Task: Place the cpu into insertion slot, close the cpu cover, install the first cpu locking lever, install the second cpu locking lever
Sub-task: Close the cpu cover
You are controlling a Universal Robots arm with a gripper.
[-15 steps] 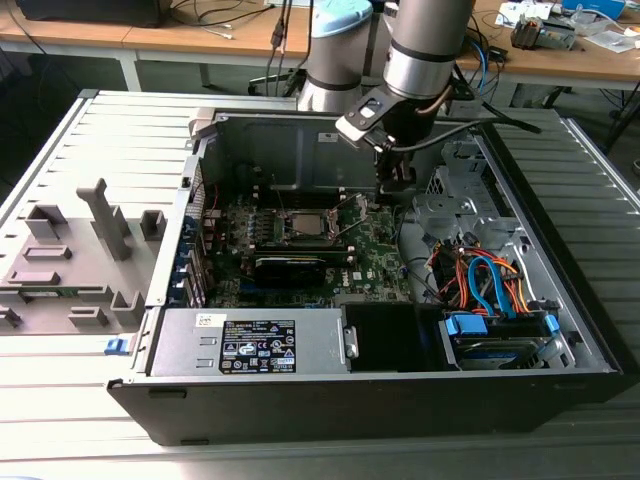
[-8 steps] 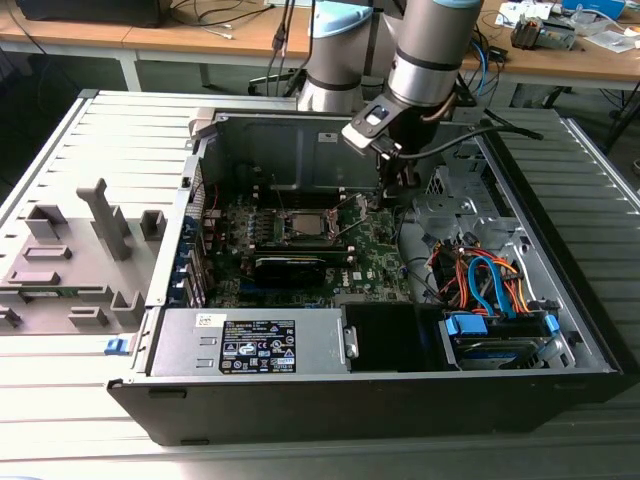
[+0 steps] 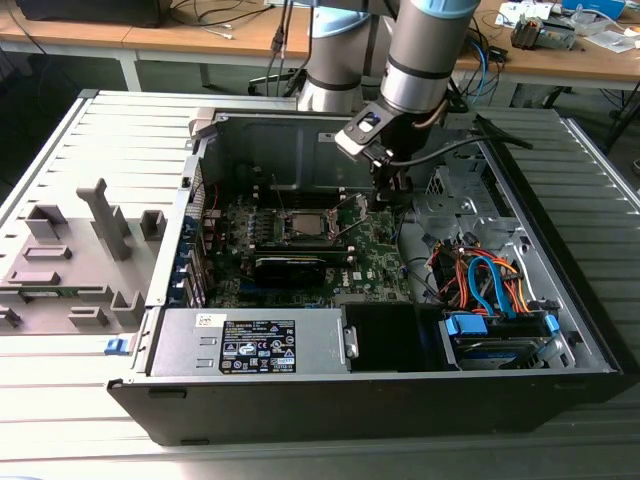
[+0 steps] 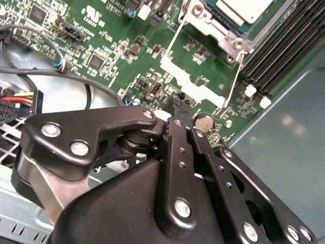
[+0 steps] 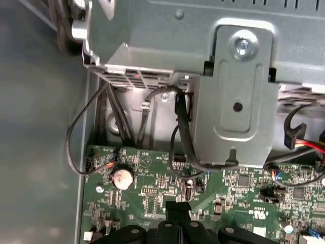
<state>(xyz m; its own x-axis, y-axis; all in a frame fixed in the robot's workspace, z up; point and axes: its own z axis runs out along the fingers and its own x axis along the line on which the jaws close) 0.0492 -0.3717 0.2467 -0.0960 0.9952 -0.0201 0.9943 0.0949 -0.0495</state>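
Note:
The cpu (image 4: pixel 244 9) shows its silver-grey top, lying in the insertion slot (image 4: pixel 210 24) on the green motherboard; in the exterior view the cpu (image 3: pixel 303 226) is mid-case. The cpu cover (image 4: pixel 195 84) is raised and tilted, with green board showing through its window. It stands at the exterior view's right of the slot (image 3: pixel 350 212). A thin wire lever (image 4: pixel 236 76) runs along one side of it. My gripper (image 4: pixel 177 99) is shut with nothing between its fingers. Its tip is just short of the cover's free edge. The gripper (image 3: pixel 388 195) hangs beside the slot and shows over the board in the first wrist view (image 5: pixel 176 206).
A grey power supply box (image 3: pixel 250 345) lies along the case's near wall. Orange and blue cables (image 3: pixel 490 285) crowd the drive bay at the exterior view's right. A coin battery (image 5: pixel 122 176) and a metal bracket (image 5: pixel 236 96) are close to the gripper. A grey parts fixture (image 3: pixel 80 250) stands outside the case.

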